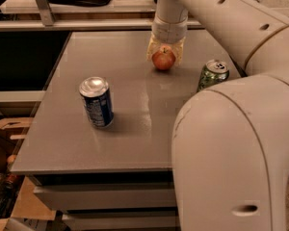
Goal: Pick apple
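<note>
The small red-orange apple (pixel 163 59) sits at the far middle of the grey table (pixel 67 129). My gripper (pixel 164 53) reaches down over it from the white arm, with a pale finger on each side pressed against the apple. The apple looks a little above or just on the table top; I cannot tell which.
A blue soda can (pixel 96 102) stands upright at the left centre of the table. A green soda can (pixel 213 74) stands at the right, next to my large white arm (pixel 231 143). A shelf with dark objects runs behind the table. Cardboard boxes lie on the floor at the left.
</note>
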